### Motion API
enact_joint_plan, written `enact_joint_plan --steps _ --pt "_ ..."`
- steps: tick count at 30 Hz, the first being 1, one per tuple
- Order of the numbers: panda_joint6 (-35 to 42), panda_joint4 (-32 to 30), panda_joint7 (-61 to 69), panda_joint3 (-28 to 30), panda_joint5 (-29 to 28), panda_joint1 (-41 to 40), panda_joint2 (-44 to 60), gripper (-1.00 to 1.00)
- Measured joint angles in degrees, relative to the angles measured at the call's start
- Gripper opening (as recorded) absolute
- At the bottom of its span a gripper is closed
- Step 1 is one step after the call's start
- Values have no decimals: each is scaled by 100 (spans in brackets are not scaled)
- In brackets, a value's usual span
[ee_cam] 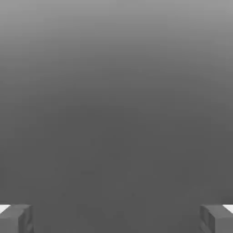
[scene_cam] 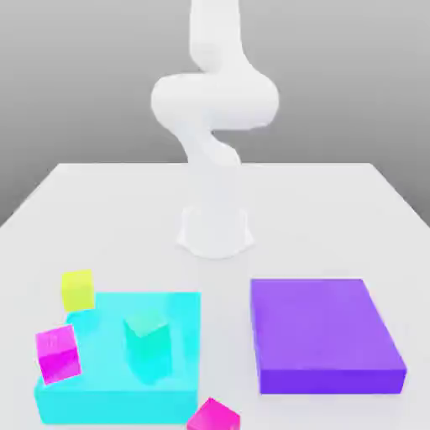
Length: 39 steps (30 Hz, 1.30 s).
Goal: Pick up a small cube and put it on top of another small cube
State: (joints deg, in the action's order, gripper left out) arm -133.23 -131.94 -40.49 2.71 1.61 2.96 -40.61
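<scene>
Gripper [ee_cam: 116,219] wide open, nothing between its fingertips

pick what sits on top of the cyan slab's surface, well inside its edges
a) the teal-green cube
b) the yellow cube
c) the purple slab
a: the teal-green cube stands within the outline of the cyan slab.

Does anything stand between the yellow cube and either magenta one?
The cyan slab partly does: its corner lies between the yellow cube and the left-hand magenta cube in the exterior view.
</scene>
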Motion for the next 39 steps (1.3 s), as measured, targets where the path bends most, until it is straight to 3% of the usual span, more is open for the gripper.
enact_joint_plan --steps 10,19,24,29,33,34,39 --pt "-580 -62 2276 924 814 980 2119 0" --pt "-1100 -120 4235 1136 1457 1278 3984 0" --pt "-1455 -174 5049 1080 1421 1224 4936 0" --pt "-1860 -250 5570 1122 971 1207 5790 0" --pt "-2448 -117 5865 883 1138 1013 6601 0" --pt "-2602 -75 5927 789 1214 935 6804 -100" --pt "-2585 -74 5926 788 1213 934 6803 -100"
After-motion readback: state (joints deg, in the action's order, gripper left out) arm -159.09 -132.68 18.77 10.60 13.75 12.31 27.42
